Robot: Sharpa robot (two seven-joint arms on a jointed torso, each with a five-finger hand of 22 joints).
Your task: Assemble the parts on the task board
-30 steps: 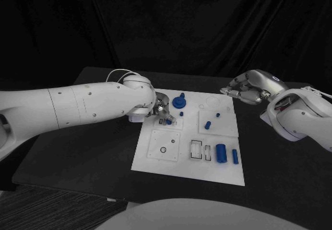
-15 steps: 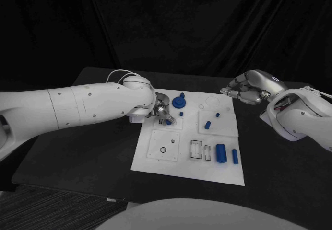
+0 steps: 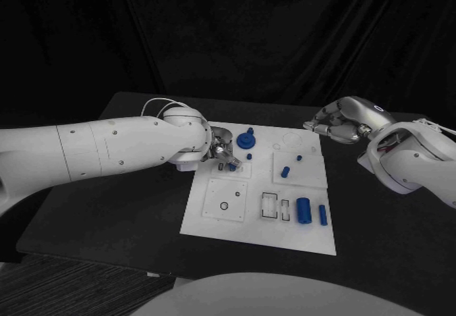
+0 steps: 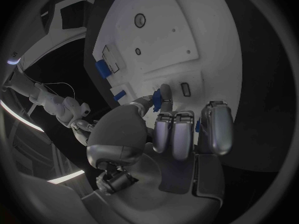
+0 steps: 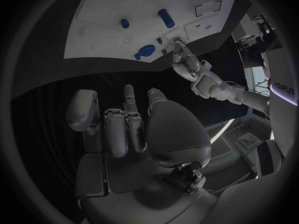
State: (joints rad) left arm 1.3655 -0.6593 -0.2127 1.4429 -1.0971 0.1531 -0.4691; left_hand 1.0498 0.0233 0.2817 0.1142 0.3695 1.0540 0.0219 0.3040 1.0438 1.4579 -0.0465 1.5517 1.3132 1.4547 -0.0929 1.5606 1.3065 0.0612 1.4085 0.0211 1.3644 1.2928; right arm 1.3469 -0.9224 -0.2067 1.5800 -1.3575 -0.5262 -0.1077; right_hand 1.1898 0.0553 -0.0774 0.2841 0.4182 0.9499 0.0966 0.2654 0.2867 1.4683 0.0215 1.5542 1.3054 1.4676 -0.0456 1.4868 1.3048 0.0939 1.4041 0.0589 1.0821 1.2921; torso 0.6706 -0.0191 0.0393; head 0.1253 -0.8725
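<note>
Task board [image 3: 238,220] | left hand [image 3: 221,153] pinching small blue part [image 3: 232,167] at far-left | right hand [image 3: 335,125] fingers curled, holding nothing, beyond far-right corner.

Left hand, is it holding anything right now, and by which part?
The left hand pinches a small blue part between thumb and fingertip over the task board; which part of it is gripped cannot be told.

Black table [image 3: 114,217] under the white plate, dark curtain [image 3: 238,46] behind, dark carpeted floor [image 3: 57,280] beside it
</note>
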